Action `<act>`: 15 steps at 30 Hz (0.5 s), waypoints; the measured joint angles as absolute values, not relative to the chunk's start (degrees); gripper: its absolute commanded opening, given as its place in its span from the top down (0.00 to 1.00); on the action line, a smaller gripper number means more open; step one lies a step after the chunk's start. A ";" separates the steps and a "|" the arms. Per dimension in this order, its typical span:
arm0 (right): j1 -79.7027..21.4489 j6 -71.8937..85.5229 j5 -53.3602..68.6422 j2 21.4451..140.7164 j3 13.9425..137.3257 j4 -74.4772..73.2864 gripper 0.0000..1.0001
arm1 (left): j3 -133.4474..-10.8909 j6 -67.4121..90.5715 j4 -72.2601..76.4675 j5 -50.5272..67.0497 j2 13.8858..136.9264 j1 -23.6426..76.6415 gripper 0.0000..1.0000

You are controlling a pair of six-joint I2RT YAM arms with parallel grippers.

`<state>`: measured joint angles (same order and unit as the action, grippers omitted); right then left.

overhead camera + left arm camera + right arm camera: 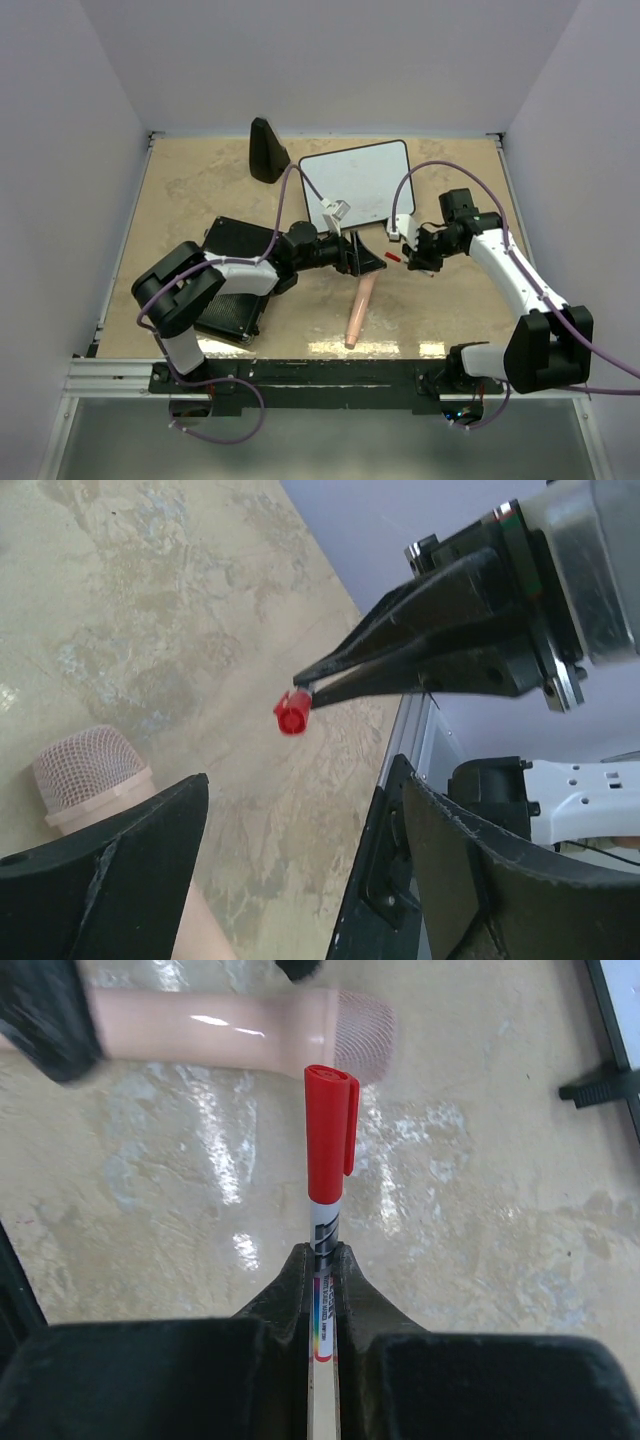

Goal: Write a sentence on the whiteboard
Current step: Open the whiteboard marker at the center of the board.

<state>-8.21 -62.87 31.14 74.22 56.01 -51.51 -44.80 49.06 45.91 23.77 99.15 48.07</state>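
Observation:
The whiteboard point(355, 180) stands at the back of the table, white and blank, with a thin black frame; its corner point(627, 1010) and a black stand leg point(600, 1090) show in the right wrist view. My right gripper point(322, 1260) is shut on a white marker point(328, 1160) whose red cap is on and points toward the left arm. Over the table's middle, the red cap point(292, 712) sticks out of the right gripper point(312, 685) just ahead of my left gripper point(300, 880). The left gripper point(365, 255) is open and holds nothing.
A pink microphone-shaped object point(360, 310) lies on the table below both grippers, its mesh head point(90, 775) near the left fingers. A black flat ribbed case point(240, 275) lies under the left arm. A black wedge point(267, 150) stands at the back left.

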 measured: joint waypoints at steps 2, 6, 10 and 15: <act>-8.93 -62.85 32.69 74.22 56.03 -52.12 1.00 | -46.46 49.56 45.80 23.44 100.62 48.45 0.22; -10.22 -62.63 34.17 74.26 56.25 -52.71 1.00 | -48.42 50.28 45.76 22.76 101.86 48.58 0.34; -11.33 -61.95 35.33 74.37 56.34 -52.69 1.00 | -50.59 50.39 45.36 22.70 103.33 48.66 0.43; -11.68 -60.62 35.70 74.76 56.55 -51.90 1.00 | -51.68 49.89 43.72 22.90 104.38 48.88 0.55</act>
